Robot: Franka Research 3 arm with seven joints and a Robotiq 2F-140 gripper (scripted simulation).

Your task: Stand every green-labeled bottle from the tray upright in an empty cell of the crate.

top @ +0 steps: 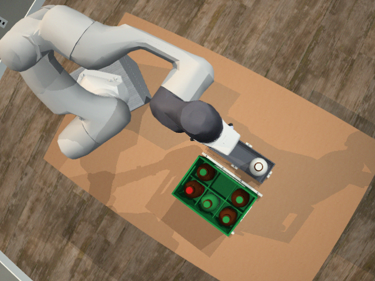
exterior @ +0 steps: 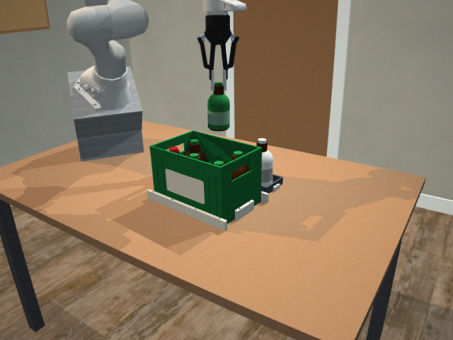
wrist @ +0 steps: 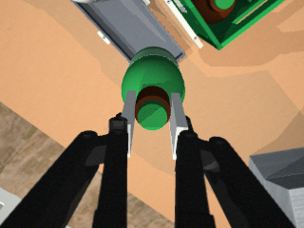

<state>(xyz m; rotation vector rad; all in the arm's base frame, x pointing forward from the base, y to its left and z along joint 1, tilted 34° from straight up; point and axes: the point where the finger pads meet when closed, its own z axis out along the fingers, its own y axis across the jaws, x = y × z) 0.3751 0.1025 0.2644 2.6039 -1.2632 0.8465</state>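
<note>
My gripper (exterior: 219, 86) (wrist: 152, 104) is shut on the neck of a green-labeled bottle (exterior: 218, 105) (wrist: 153, 71). The bottle hangs upright in the air, higher than the crate rim; in the top view the arm hides it. The green crate (top: 200, 214) (exterior: 233, 197) (wrist: 219, 44) stands level. Its middle cell (top: 224, 184) on the tray side is empty. The other cells hold several upright bottles, among them a green one (top: 208, 202) and a red-capped one (top: 190, 189). The grey tray (top: 242, 152) (wrist: 138, 28) bears a white bottle (top: 258, 167) (exterior: 267, 162), upright at its far end.
A white strip (top: 231, 175) runs along the crate's tray side, between crate and tray. More white strips (exterior: 186, 208) stand at the crate's other sides. The grey robot base block (exterior: 110, 135) stands behind the crate, to the left in the exterior view.
</note>
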